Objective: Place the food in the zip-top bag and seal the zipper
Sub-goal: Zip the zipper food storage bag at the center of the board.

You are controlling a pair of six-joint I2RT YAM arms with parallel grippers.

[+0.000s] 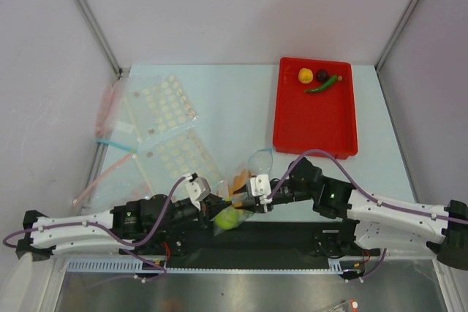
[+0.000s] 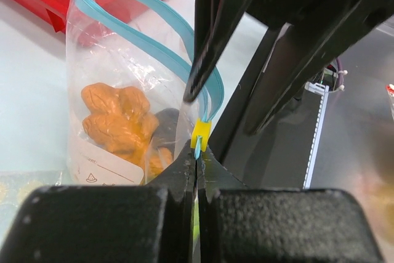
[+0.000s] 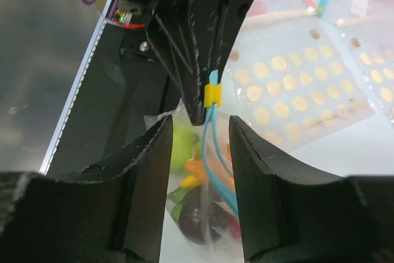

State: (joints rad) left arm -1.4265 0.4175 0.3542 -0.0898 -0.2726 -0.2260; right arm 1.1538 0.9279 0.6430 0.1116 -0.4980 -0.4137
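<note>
The clear zip-top bag (image 1: 235, 199) was at the near edge of the table (image 1: 241, 111), between the two grippers. The left gripper (image 2: 197, 167) was closed on the end of the light-blue zipper (image 2: 144, 32), just beside a yellow clip (image 2: 200, 132). The right gripper (image 3: 200, 133) stood open, its fingers on both sides of the zipper, not touching it. A red plastic tray (image 1: 314, 133), well apart, held a yellow piece (image 1: 306, 75), a dark purple ball (image 1: 322, 74) and a green chili (image 1: 323, 84). Clear bags with pink strips (image 1: 110, 104) lay at the left. A white label (image 2: 108, 167) on the bag showed a small triangle; its writing was unreadable. Inside, beside an orange bunch (image 2: 117, 118), a dark piece (image 2: 166, 121) was half hidden.
</note>
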